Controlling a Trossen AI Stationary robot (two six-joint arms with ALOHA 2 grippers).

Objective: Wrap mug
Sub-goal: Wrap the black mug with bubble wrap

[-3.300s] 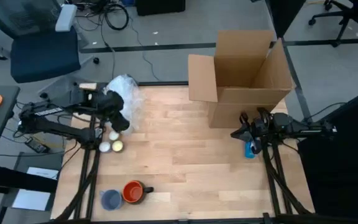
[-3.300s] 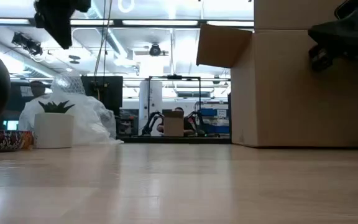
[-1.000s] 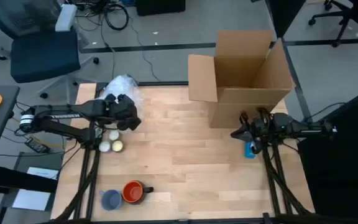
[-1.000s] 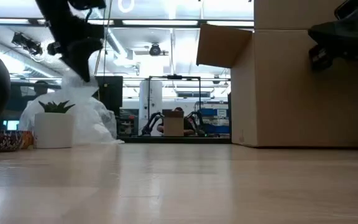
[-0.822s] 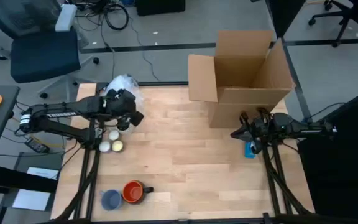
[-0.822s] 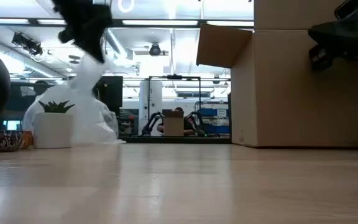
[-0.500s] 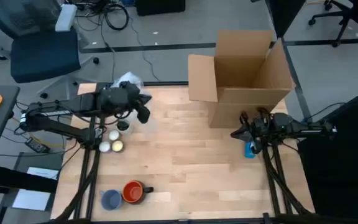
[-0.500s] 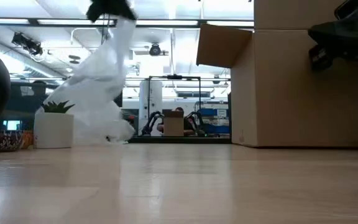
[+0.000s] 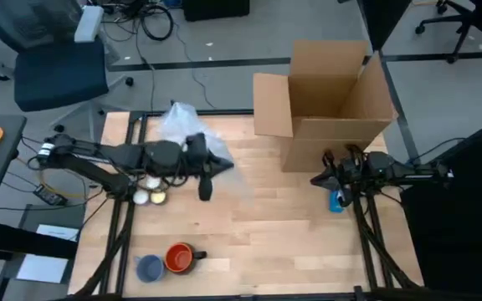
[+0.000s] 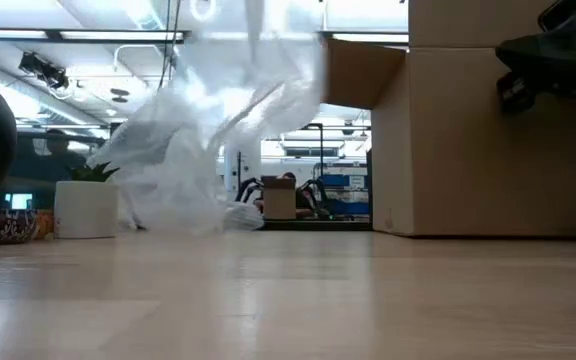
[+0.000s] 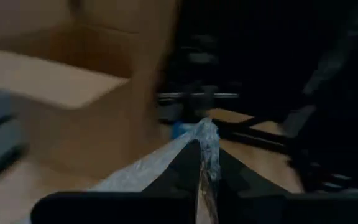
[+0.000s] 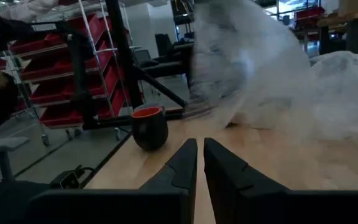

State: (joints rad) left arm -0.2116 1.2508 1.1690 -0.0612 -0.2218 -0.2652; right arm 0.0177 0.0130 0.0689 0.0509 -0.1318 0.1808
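A clear bubble-wrap sheet (image 9: 182,127) is raised from the table's far left, with my left gripper (image 9: 205,182) shut on it. In the low view the sheet (image 10: 218,120) billows upward while its lower end (image 10: 183,215) rests on the table. The mug (image 9: 178,257), dark outside and orange-red inside, stands upright near the front left, also seen in the right wrist view (image 12: 149,126). My right gripper (image 9: 318,179) waits shut by the box, holding nothing. My left gripper pinches a bunched, rope-like part of the bubble wrap (image 11: 207,138) between its two fingers. The fingers point roughly level toward the table's right side. The wrap trails back from them, lifted, and slopes down to its end on the table's far left.
An open cardboard box (image 9: 329,100) stands at the far right. Small white pots (image 9: 149,196) sit under the left arm; one shows in the low view (image 10: 86,208). A blue-grey cup (image 9: 149,267) stands next to the mug. A blue object (image 9: 335,201) lies below my right gripper.
My left gripper has gone up and toward the table's right edge, still shut on the bubble wrap. The wrap has been drawn out of its heap and lifted, spreading toward the table's middle; its lower end stays on the table at the far left.
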